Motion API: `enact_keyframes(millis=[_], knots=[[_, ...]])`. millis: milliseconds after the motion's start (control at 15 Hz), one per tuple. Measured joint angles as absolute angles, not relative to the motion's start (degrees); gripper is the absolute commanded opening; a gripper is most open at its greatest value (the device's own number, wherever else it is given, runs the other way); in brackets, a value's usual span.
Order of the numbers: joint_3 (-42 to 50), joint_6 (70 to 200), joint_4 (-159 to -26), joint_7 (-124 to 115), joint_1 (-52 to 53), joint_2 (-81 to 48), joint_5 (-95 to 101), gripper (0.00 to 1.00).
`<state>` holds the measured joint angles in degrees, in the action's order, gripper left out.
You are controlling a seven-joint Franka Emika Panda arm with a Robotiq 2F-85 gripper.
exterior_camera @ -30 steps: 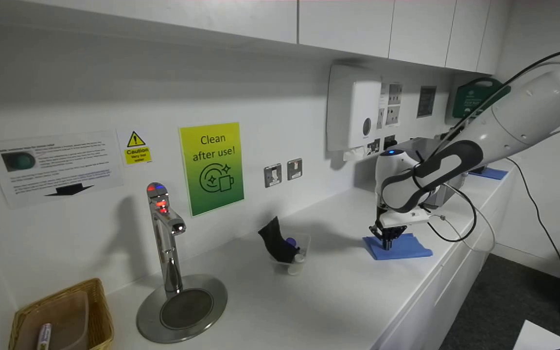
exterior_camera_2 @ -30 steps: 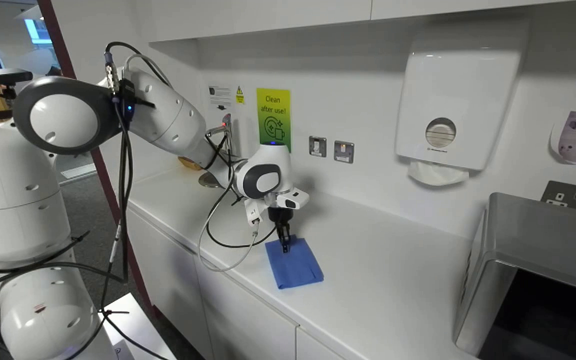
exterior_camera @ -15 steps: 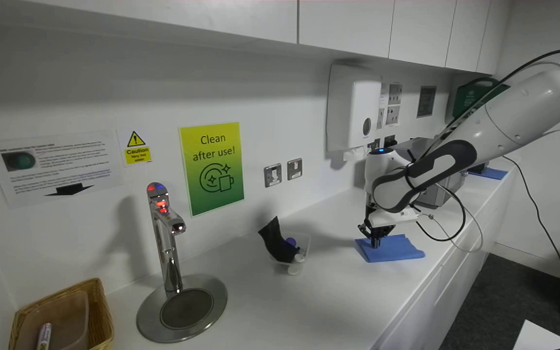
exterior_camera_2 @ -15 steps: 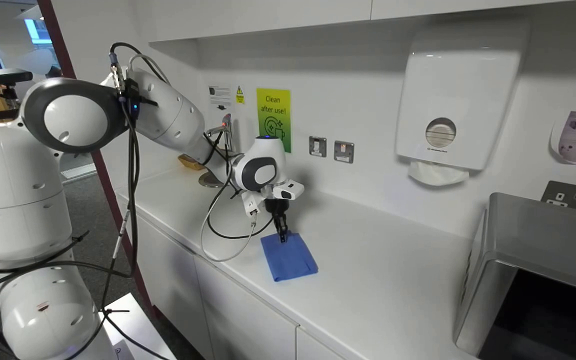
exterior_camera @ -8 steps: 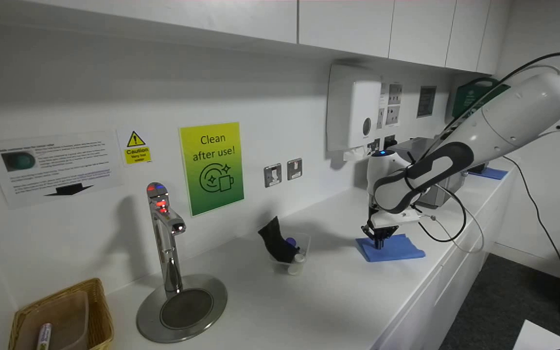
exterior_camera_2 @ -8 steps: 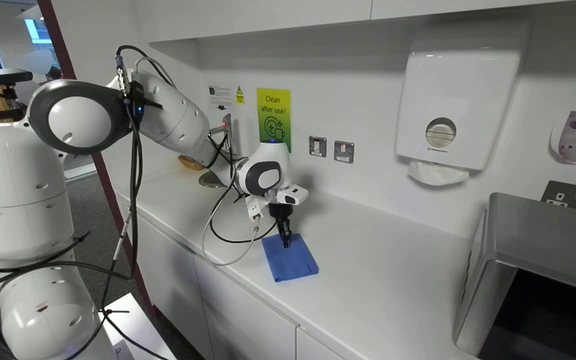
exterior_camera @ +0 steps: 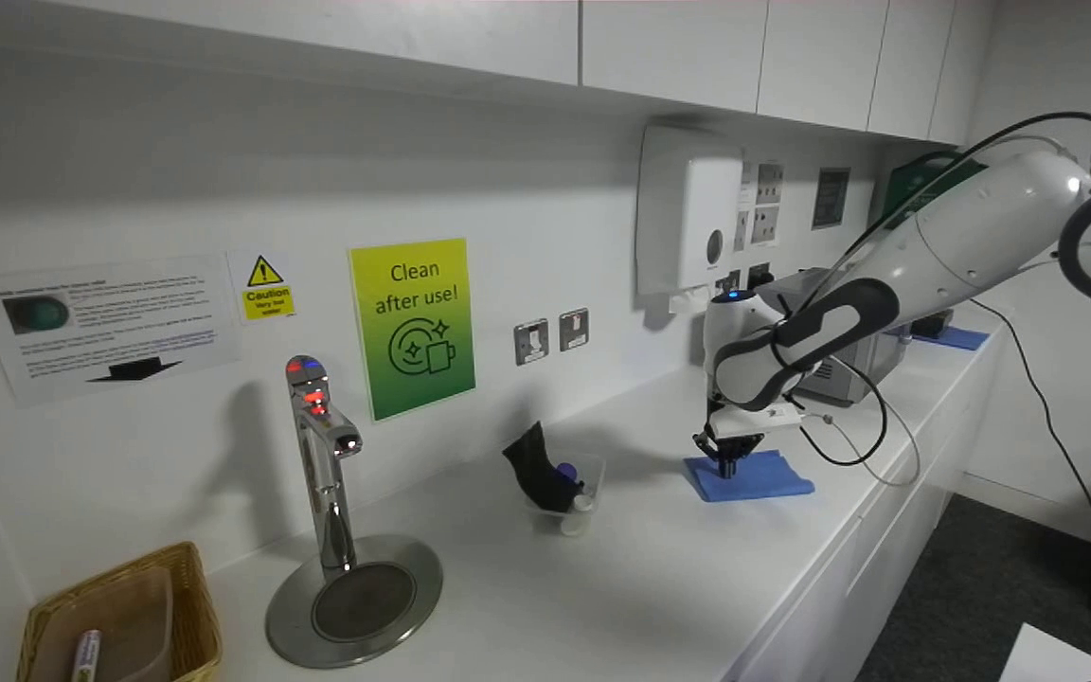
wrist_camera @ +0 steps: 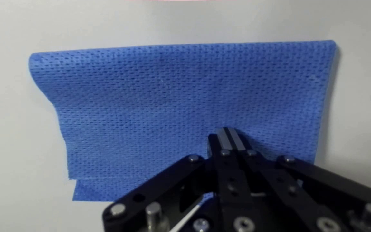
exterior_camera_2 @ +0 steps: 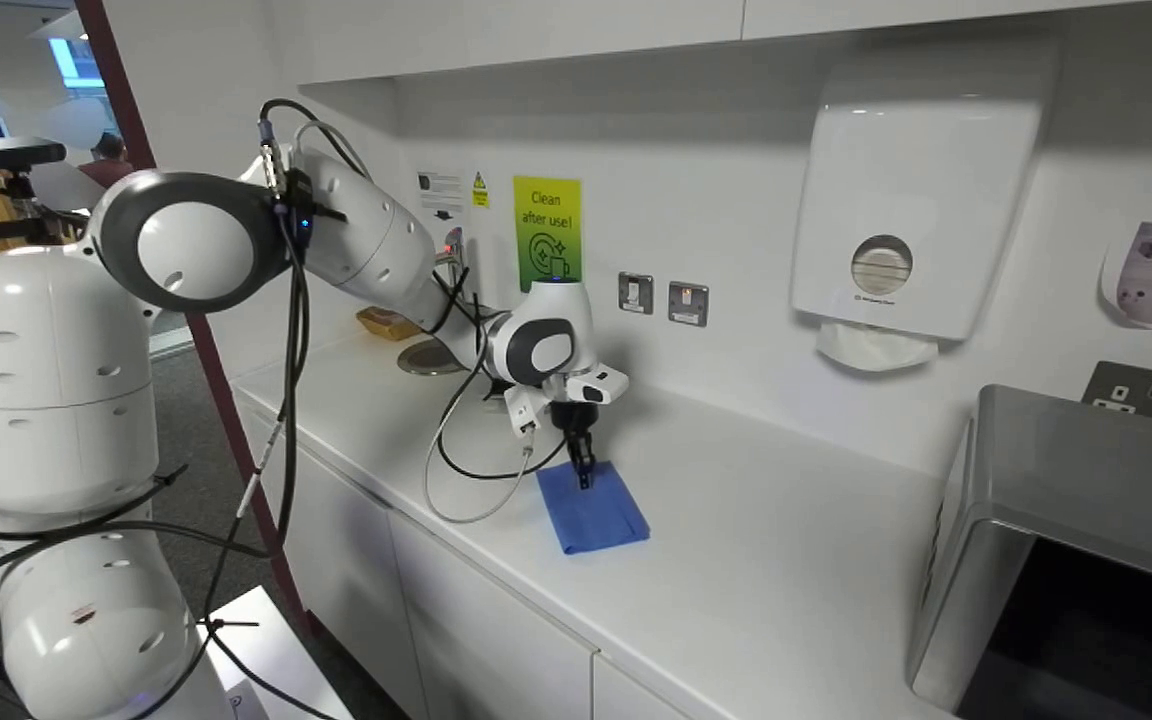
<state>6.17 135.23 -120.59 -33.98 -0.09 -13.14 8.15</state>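
Touching folded blue cloth (wrist_camera: 140, 106) from above: black gripper (wrist_camera: 227, 130), fingers closed together. Cloth lying on white counter (exterior_camera_2: 786, 560), between clear plastic tub (exterior_camera: 592, 478) and grey boxy appliance (exterior_camera_2: 1086, 470).

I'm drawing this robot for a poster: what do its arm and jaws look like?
The arm is glossy white and rounded, with dark grey trim, a small blue light above the jaws, and black and pale cables outside. The jaws are black and jointed, with silvery bolts and slim, light grey pads.
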Motion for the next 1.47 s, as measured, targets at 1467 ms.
enact_keyframes(millis=[1467], knots=[[4.73,129.58,-103.62,-36.66,8.07,-24.05,6.91,0.0]])
